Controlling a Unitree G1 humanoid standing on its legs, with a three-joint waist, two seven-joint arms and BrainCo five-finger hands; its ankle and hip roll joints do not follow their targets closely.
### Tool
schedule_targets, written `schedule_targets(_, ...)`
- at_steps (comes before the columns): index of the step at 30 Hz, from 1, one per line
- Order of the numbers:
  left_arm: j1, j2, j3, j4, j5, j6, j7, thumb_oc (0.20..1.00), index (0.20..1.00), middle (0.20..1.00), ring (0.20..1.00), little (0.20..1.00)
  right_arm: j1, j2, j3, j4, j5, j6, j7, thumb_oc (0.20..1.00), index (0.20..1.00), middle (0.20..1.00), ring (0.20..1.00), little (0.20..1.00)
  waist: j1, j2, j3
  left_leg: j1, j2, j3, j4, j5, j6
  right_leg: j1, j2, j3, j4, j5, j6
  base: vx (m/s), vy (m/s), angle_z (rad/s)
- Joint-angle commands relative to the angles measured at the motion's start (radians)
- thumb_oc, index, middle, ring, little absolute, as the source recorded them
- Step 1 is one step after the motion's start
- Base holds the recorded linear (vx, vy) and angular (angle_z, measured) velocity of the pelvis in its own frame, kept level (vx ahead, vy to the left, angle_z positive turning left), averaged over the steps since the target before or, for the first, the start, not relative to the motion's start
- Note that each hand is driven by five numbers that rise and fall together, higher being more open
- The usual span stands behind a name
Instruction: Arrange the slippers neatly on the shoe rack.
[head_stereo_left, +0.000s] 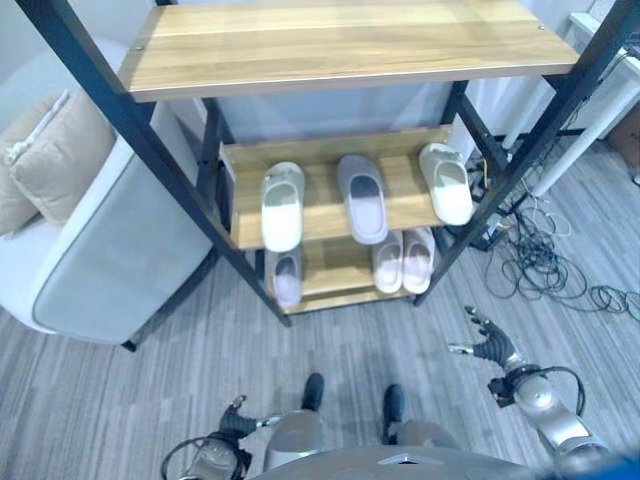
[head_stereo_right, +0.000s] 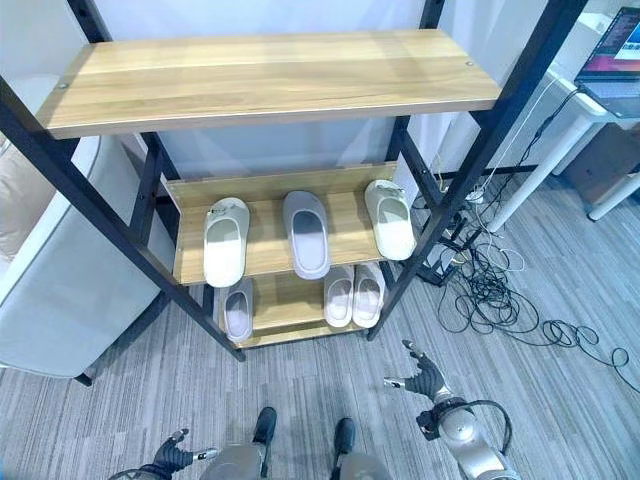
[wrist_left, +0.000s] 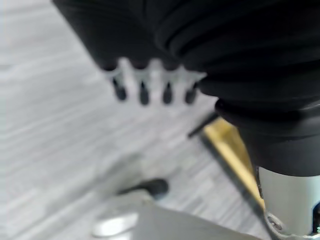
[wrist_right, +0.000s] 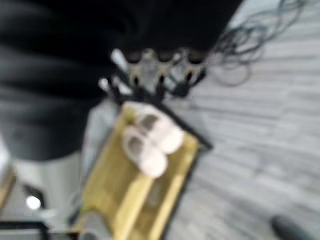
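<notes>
Left eye view shows the slippers already on the shoe rack (head_stereo_left: 330, 55): on the middle shelf (head_stereo_left: 320, 215) a white slipper (head_stereo_left: 282, 205) lies at the left, a grey slipper (head_stereo_left: 362, 197) in the middle and a cream slipper (head_stereo_left: 446, 182) at the right, angled toward the shelf's right edge, with bare wood between them. On the bottom shelf (head_stereo_left: 335, 275) a single pale slipper (head_stereo_left: 287, 277) sits at the left, partly hidden by the shelf above, and a pale pair (head_stereo_left: 404, 260) lies side by side at the right. The wide top shelf carries nothing. Open floor (head_stereo_left: 200, 370) lies in front of the rack. A sofa (head_stereo_left: 110, 240) stands to its left and tangled cables (head_stereo_left: 540, 260) to its right. The right robot hand (head_stereo_left: 487, 343) hangs over the floor, fingers spread and empty. The left robot hand (head_stereo_left: 238, 418) is low at the frame's bottom edge, fingers straight in its wrist view, holding nothing.
</notes>
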Motion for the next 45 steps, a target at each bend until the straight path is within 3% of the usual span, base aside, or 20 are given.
schedule_targets(1,-0.046,0.013,-0.016,-0.027,0.025,-0.015,0.009,1.000,1.000,1.000,1.000,1.000,-0.091,-0.078,0.017,-0.180,0.008,-0.085,0.007,1.000,1.000,1.000,1.000,1.000,0.012,0.013,0.056,-0.080,0.001,0.000,0.085,-0.069,0.034,-0.043,-0.049,0.030,0.206,-0.170,0.073,-0.09,0.126,-0.25)
schedule_targets(11,-0.087,-0.009,-0.069,-0.084,0.025,-0.028,0.018,1.000,1.000,1.000,1.000,1.000,-0.166,-0.081,0.076,-0.274,-0.018,-0.093,0.014,1.000,1.000,1.000,1.000,1.000,0.017,0.033,0.090,-0.094,-0.011,0.008,0.073,-0.070,0.052,-0.076,-0.064,0.043,0.209,-0.152,0.088,-0.04,0.045,-0.07)
schedule_targets(23,-0.128,-0.034,-0.163,-0.074,0.086,-0.026,0.006,1.000,1.000,1.000,1.000,1.000,-0.385,-0.015,0.341,-0.368,0.083,-0.081,0.165,1.000,1.000,1.000,1.000,1.000,0.052,0.028,0.085,-0.078,-0.006,0.001,0.070,-0.080,0.051,-0.054,-0.064,0.035,0.187,-0.153,0.089,0.00,-0.001,0.00)
schedule_targets(29,-0.155,-0.047,-0.220,-0.079,0.104,-0.021,0.007,1.000,1.000,1.000,1.000,1.000,-0.501,0.040,0.411,-0.400,0.157,-0.078,0.167,1.000,1.000,1.000,1.000,1.000,0.066,0.020,0.088,-0.081,-0.001,-0.005,0.072,-0.079,0.048,-0.052,-0.062,0.032,0.186,-0.153,0.088,0.00,-0.004,0.01)
schedule_targets(32,-0.162,-0.054,-0.243,-0.076,0.118,-0.020,0.012,1.000,1.000,1.000,1.000,1.000,-0.536,0.048,0.415,-0.417,0.155,-0.086,0.150,1.000,1.000,1.000,1.000,1.000,0.070,0.018,0.087,-0.082,-0.001,-0.006,0.072,-0.080,0.048,-0.052,-0.061,0.033,0.186,-0.154,0.089,0.01,-0.006,0.06)
schedule_targets(35,-0.170,-0.060,-0.287,-0.090,0.139,-0.023,0.029,1.000,1.000,1.000,1.000,1.000,-0.616,0.051,0.351,-0.472,0.102,-0.113,0.035,1.000,1.000,1.000,1.000,1.000,0.075,0.013,0.092,-0.089,0.000,-0.010,0.079,-0.084,0.049,-0.059,-0.062,0.029,0.193,-0.154,0.091,0.01,0.002,0.00)
schedule_targets(39,-0.172,-0.061,-0.295,-0.094,0.138,-0.023,0.035,1.000,1.000,1.000,1.000,1.000,-0.646,0.042,0.308,-0.487,0.042,-0.114,-0.038,1.000,1.000,1.000,1.000,1.000,0.079,0.009,0.096,-0.097,-0.001,-0.010,0.084,-0.087,0.051,-0.065,-0.062,0.027,0.195,-0.154,0.092,0.00,0.000,0.00)
schedule_targets(43,-0.169,-0.056,-0.280,-0.091,0.115,-0.025,0.048,1.000,1.000,1.000,1.000,1.000,-0.664,-0.016,0.149,-0.439,-0.052,-0.099,-0.188,1.000,1.000,1.000,1.000,1.000,0.090,-0.003,0.104,-0.121,-0.005,-0.023,0.098,-0.093,0.056,-0.076,-0.065,0.016,0.197,-0.151,0.095,0.02,0.008,0.06)
schedule_targets(45,-0.167,-0.053,-0.274,-0.086,0.109,-0.026,0.051,1.000,1.000,1.000,1.000,1.000,-0.666,-0.031,0.118,-0.409,-0.064,-0.093,-0.213,1.000,1.000,1.000,1.000,1.000,0.093,-0.005,0.105,-0.126,-0.006,-0.027,0.102,-0.095,0.057,-0.077,-0.067,0.013,0.197,-0.151,0.096,0.02,0.005,0.07)
